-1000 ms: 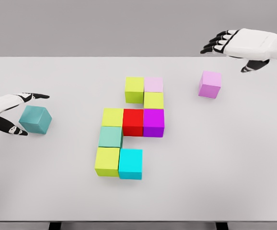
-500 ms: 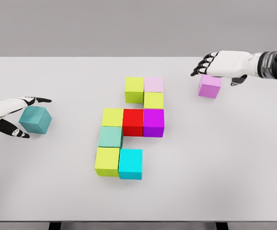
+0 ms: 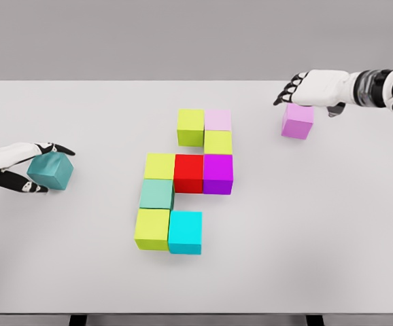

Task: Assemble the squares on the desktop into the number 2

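Cubes form a partial 2 at table (image 3: 360,258) centre. We judge left hand (image 3: 26,168) clasps the teal cube (image 3: 49,170) at nine o'clock; right hand (image 3: 312,92), fingers spread, hovers over the violet cube (image 3: 297,121) at two o'clock, both for adding.

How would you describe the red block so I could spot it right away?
Look at the cluster of coloured blocks in the middle of the white table. In its middle row of three, the red block sits in the centre, between a yellow-green block on the picture's left and a bright purple block on its right. It is the only red one.
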Tool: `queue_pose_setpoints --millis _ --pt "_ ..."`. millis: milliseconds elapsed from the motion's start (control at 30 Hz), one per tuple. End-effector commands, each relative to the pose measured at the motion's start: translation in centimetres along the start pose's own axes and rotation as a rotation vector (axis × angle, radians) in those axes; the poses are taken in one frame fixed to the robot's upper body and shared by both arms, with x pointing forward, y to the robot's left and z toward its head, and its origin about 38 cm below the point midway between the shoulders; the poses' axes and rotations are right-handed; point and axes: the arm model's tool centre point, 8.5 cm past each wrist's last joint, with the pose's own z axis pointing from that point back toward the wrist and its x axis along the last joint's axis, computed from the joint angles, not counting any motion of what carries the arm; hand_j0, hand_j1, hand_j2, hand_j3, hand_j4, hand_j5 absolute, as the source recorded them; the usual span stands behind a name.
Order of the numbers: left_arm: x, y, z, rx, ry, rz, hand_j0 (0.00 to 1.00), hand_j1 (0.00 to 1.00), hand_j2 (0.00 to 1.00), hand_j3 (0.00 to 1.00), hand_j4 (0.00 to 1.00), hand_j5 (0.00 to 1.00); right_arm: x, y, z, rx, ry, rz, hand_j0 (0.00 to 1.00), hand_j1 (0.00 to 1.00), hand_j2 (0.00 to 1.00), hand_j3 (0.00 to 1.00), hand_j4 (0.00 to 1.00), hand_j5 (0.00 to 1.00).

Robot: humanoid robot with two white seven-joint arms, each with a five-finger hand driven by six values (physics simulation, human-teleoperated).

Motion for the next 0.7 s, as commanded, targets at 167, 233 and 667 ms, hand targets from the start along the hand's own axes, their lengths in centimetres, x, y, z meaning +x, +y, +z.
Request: queue_pose_setpoints --millis 167,233,667 --pt "0.1 -0.2 -0.1 -0.008 -0.006 0.003 0.58 0.58 0.58 0.58 0.58 0.58 0.7 0.3 -1.5 0.031 -0.015 0.006 1.00 1.00 1.00 1.00 1.00 1.00" --pt "0.1 -0.2 -0.1 -0.008 -0.004 0.004 0.56 0.56 0.56 0.56 0.56 0.56 0.6 0.5 -1.8 0.049 -0.005 0.016 1.00 1.00 1.00 1.00 1.00 1.00" --pt "0.0 -0.4 -0.2 -0.014 -0.004 0.005 0.56 0.56 0.56 0.56 0.56 0.56 1.1 1.0 -3.4 0.089 -0.015 0.018 1.00 1.00 1.00 1.00 1.00 1.00"
